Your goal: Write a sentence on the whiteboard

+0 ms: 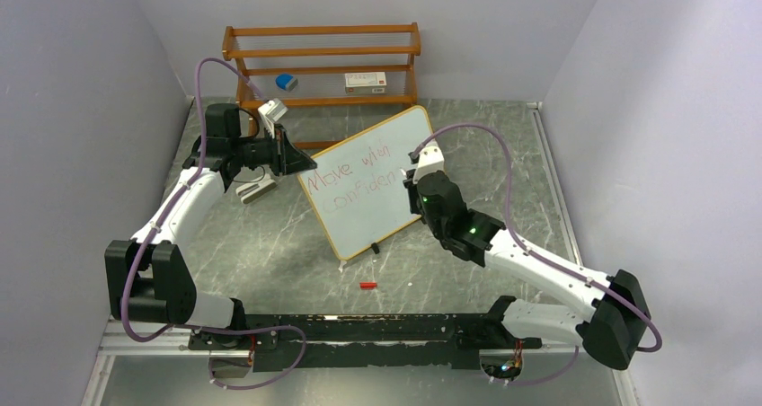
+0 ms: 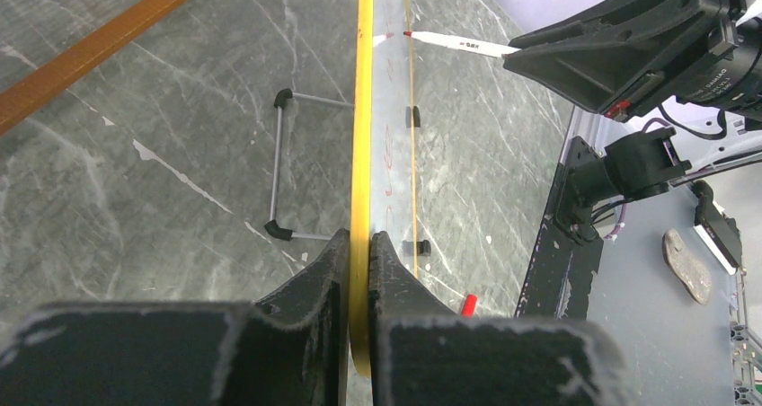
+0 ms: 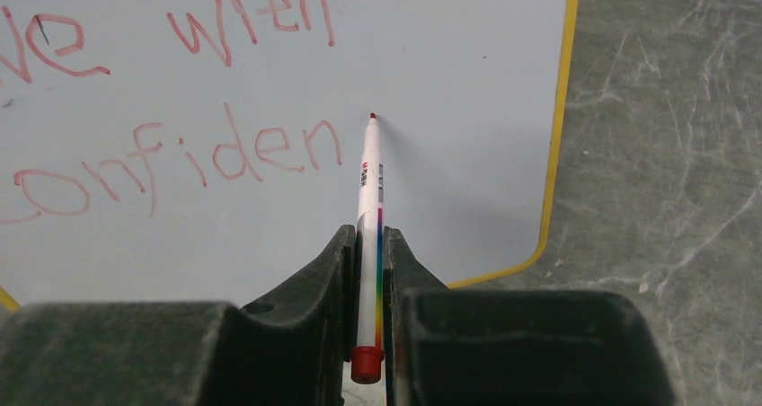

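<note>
Grey marbled table (image 1: 270, 244), pale walls (image 1: 72, 65) | wooden rack (image 1: 322, 54) at 12 o'clock holds blue item (image 1: 286, 82), white box (image 1: 366, 82) | whiteboard (image 1: 368, 186) stands centre; our left gripper (image 2: 359, 244) clamps its yellow frame | our right gripper (image 3: 367, 244) pinches red marker (image 3: 368, 181), tip at board

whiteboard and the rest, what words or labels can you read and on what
"Move with": red handwriting, upper line on the whiteboard.
"Confiden": red handwriting, line below it.
Print on the marker: too small to read.
Label on the box on the shelf rack: too blurred to read.
</note>
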You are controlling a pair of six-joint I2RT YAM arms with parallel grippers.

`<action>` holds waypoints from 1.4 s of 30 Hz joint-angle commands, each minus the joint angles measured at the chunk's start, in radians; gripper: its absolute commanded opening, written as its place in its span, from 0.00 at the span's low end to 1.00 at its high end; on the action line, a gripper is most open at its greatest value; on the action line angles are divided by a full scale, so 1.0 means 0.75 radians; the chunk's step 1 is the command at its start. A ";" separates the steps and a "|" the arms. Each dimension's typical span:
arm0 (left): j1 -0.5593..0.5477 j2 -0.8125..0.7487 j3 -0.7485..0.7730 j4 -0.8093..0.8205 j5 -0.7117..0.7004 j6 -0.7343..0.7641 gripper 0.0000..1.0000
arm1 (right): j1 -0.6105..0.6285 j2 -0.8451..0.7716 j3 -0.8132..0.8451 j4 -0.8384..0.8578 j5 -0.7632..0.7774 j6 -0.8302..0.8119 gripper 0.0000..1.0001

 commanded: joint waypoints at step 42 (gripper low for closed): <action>0.001 0.022 0.014 -0.044 -0.079 0.095 0.05 | -0.032 -0.013 -0.048 -0.079 -0.102 0.016 0.00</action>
